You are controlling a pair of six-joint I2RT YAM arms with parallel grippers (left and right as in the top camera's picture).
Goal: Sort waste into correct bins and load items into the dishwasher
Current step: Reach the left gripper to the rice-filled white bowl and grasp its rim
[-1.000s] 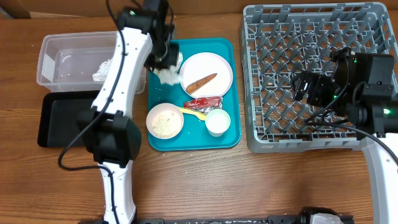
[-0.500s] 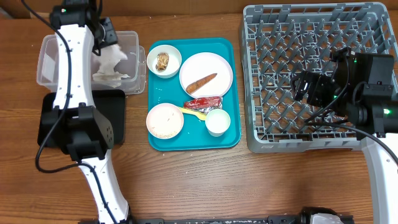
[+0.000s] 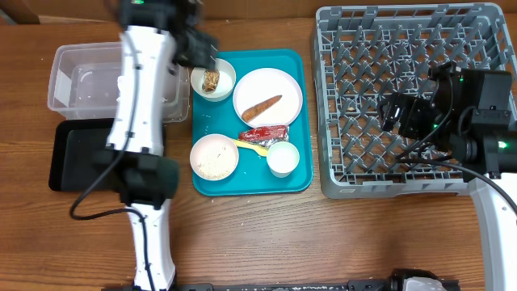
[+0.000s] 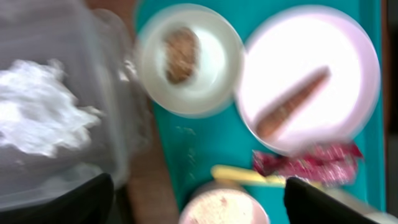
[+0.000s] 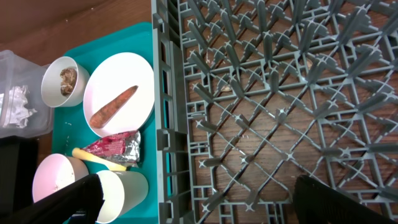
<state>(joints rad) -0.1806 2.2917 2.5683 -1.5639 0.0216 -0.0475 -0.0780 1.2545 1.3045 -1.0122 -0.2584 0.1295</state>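
Swung back from the clear plastic tub (image 3: 71,58) containing the crumpled white napkin (image 4: 43,121), the left end effector (image 4: 199,202) is held open, empty; the small white bowl (image 3: 213,79) close by could be tipped by a low descent.

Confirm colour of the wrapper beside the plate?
Red wrapper; clearest in the right wrist view.

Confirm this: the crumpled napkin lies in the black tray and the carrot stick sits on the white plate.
Wrong: the crumpled napkin lies in the clear tub, as the left wrist view shows. The carrot stick does sit on the white plate.
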